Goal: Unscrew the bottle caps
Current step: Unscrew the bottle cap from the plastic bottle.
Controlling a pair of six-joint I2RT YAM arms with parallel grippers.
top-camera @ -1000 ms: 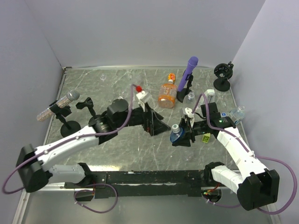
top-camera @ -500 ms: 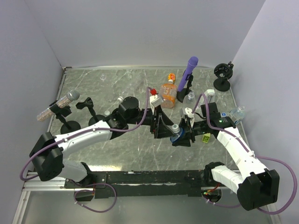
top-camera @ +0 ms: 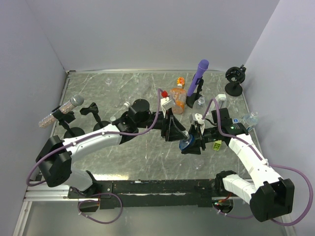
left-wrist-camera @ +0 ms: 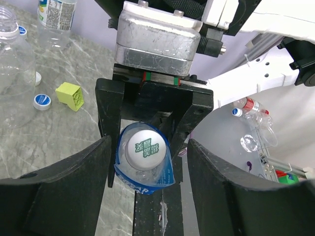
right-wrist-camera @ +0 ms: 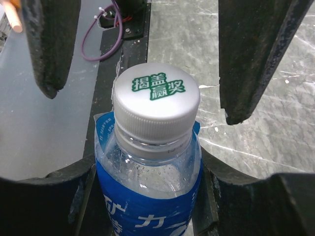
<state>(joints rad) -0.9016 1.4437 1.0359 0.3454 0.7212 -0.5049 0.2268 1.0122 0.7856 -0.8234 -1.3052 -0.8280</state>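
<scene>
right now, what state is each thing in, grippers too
blue-label bottle: gripped, cap on
white cap: seated on the neck, untouched
right gripper: shut on the blue-label bottle
left gripper: open, straddling the white cap without touching
clear bottle: uncapped, neck open
loose cap: lying loose, on no bottle
orange bottle: upright, cap on

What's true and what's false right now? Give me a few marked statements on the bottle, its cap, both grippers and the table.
1. The right gripper holds the blue-label bottle. True.
2. The white cap is already off that bottle. False: it sits on the neck.
3. The left gripper is clamped on the cap. False: its fingers stand either side, with gaps showing.
4. A yellow-green block lies on the table. True.
</scene>
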